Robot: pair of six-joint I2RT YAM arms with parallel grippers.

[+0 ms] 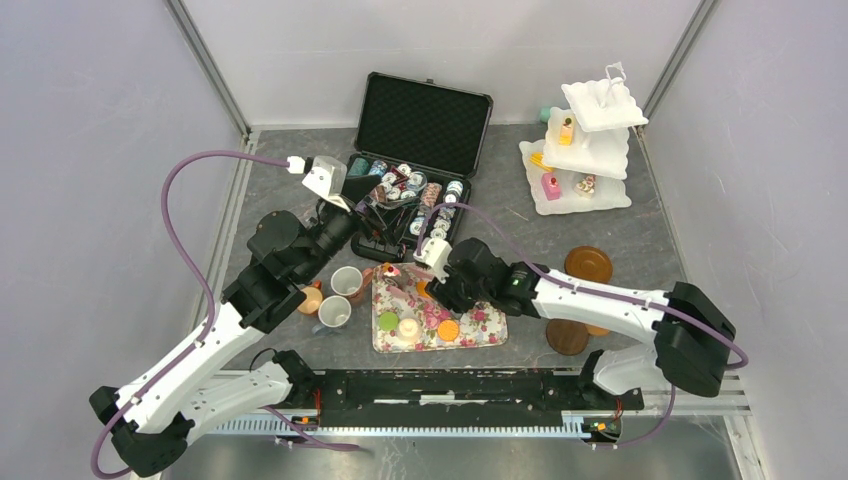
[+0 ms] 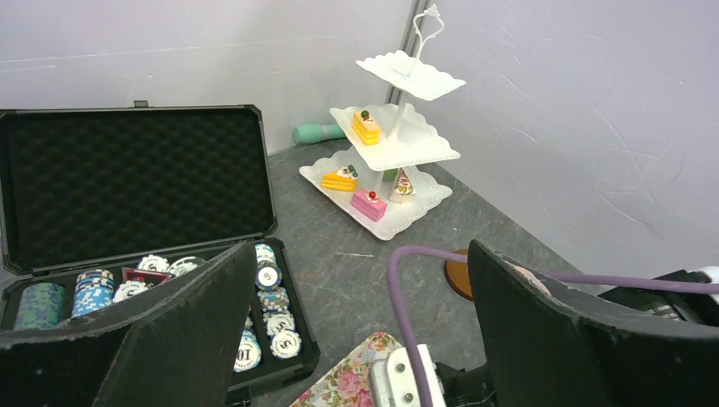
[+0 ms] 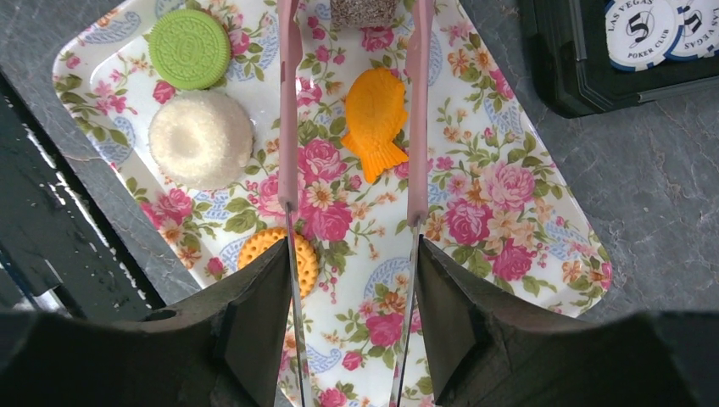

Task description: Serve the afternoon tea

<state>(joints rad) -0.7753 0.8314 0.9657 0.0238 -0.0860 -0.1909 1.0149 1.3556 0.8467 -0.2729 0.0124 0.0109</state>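
Right tool (image 3: pixel 352 254) is clamped on pink tongs (image 3: pixel 289 127), their arms set either side of an orange fish cake (image 3: pixel 375 119) on the floral tray (image 3: pixel 526 246). Left tool (image 2: pixel 363 254) is held open.

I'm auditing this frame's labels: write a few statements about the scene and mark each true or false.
1. The right tool grips the pink tongs. True.
2. The orange fish cake lies on the white tiered stand. False: it lies on the floral tray, between the tongs' arms.
3. The left tool is shut on something. False: it is open and empty.
4. The black case stands open with poker chips in it. True.
5. The white tiered stand carries cakes. True.
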